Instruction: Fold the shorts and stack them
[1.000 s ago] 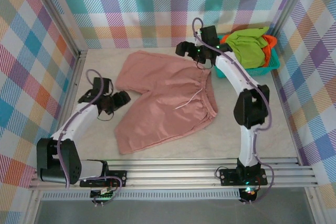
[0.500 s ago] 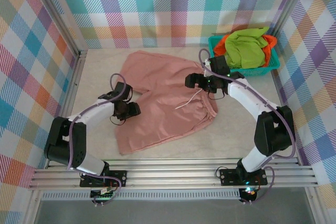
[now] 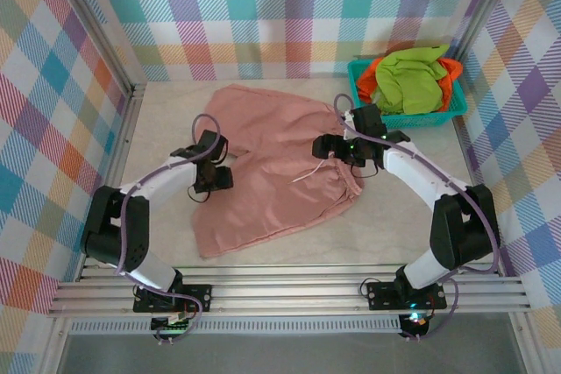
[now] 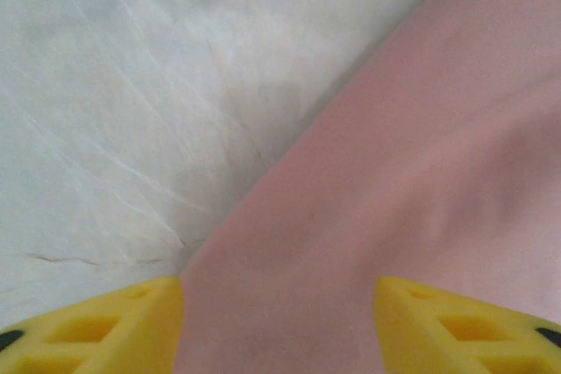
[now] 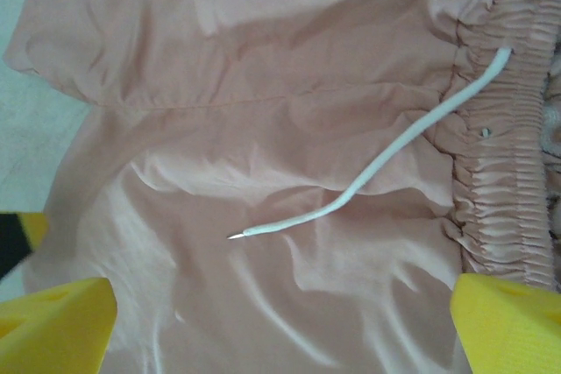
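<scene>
One pair dusty pink shorts [image 3: 272,172], flat on worktop [image 3: 166,120] centre; left hand [image 3: 217,183], parted, straddling its 9 o'clock edge; right hand [image 3: 326,146], parted, above 3 o'clock waistband [image 5: 504,129]. Two pairs, lime green shorts [image 3: 412,76] and orange shorts [image 3: 375,70], in basket [image 3: 438,117], 1 o'clock.

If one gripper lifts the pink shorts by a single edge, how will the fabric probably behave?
The pink shorts would likely hang limp and drape, since the thin cloth lies in soft wrinkles. They seem light, lying flat on the table. The loose drawstring would probably dangle and swing.
</scene>
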